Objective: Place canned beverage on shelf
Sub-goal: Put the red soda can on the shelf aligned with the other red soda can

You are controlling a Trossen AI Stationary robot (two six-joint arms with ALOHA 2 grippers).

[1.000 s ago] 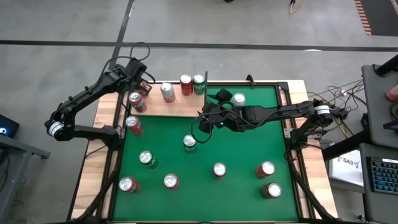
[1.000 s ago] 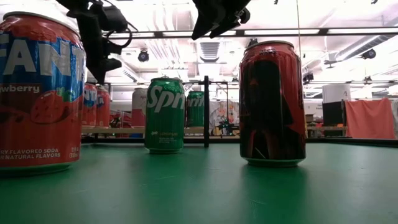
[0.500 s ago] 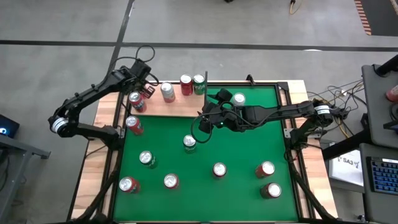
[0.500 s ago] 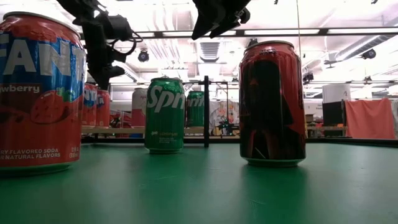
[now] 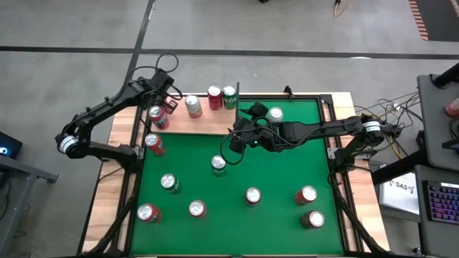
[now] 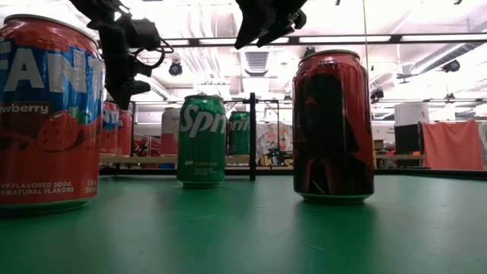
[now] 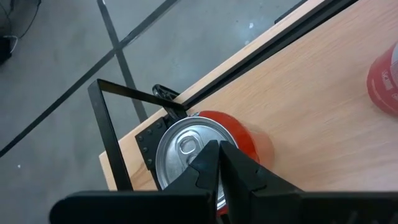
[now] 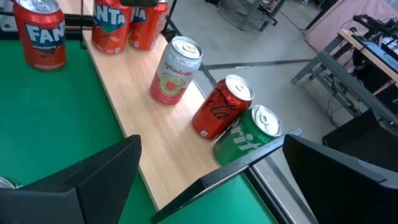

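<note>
At the desk's far left corner, the left tool (image 5: 169, 104) is hovering with its fingers pressed together and gripping nothing, just above a red can (image 7: 205, 149) sitting at the edge of the shelf (image 5: 204, 122). Five cans in all are standing on that pale wood panel: this red one, another red can, a pale pink can (image 5: 193, 105), a dark red can (image 5: 214, 97) and a green can (image 5: 229, 96), leaving bare wood along the near edge. Nine cans are standing apart on the green felt (image 5: 280, 172). Farther right, the right tool (image 5: 241, 136) is hanging spread wide and empty.
</note>
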